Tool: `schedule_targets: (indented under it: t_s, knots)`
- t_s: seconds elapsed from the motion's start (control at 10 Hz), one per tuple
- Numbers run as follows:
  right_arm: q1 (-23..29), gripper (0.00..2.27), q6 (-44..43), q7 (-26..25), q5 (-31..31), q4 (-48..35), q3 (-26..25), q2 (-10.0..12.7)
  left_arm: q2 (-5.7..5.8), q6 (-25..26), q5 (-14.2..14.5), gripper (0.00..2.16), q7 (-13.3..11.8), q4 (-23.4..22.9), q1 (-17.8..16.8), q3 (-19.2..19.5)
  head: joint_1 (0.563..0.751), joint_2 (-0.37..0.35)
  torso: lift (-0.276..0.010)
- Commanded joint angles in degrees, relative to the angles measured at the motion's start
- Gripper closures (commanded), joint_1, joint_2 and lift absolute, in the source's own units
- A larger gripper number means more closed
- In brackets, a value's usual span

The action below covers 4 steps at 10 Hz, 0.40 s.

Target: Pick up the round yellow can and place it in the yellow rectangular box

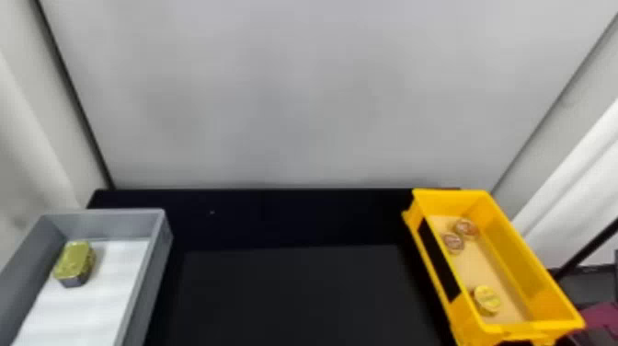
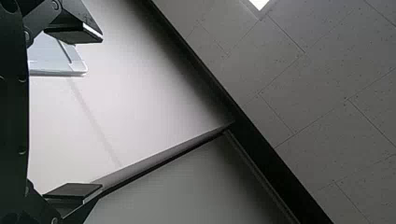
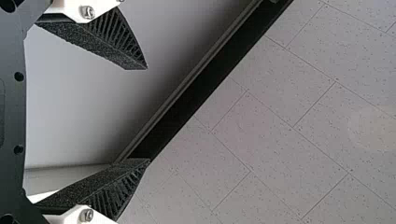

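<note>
The round yellow can (image 1: 486, 300) lies inside the yellow rectangular box (image 1: 532, 271), near the box's front end, at the right in the head view. In the left wrist view my left gripper (image 2: 100, 114) is open, its fingers wide apart with nothing between them, facing the wall and ceiling. My right gripper (image 3: 147, 114) also stands open and holds nothing, raised toward the wall and ceiling in the right wrist view.
Two round reddish cans (image 1: 460, 235) lie farther back in the yellow box. At the left, a gray bin (image 1: 105, 222) with a white bottom holds a yellow-green rectangular can (image 1: 75, 263). A black table (image 1: 294, 294) lies between the containers, a gray panel behind it.
</note>
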Motion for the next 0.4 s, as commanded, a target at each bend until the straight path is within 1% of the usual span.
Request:
schedule_targets:
  t_s: [0.0,0.3]
  knots:
    - [0.12,0.08,-0.05,0.02,0.0,0.0,0.05,0.0,0.0,-0.18,0.05,0.15,0.01,0.0,-0.08,-0.12,0.694,-0.171,-0.001]
    - [0.74,0.08,-0.14,-0.15,0.0,0.0,0.05,0.09,0.27,-0.18,0.05,0.15,-0.08,0.27,-0.52,-1.0,0.694,-0.171,-0.001]
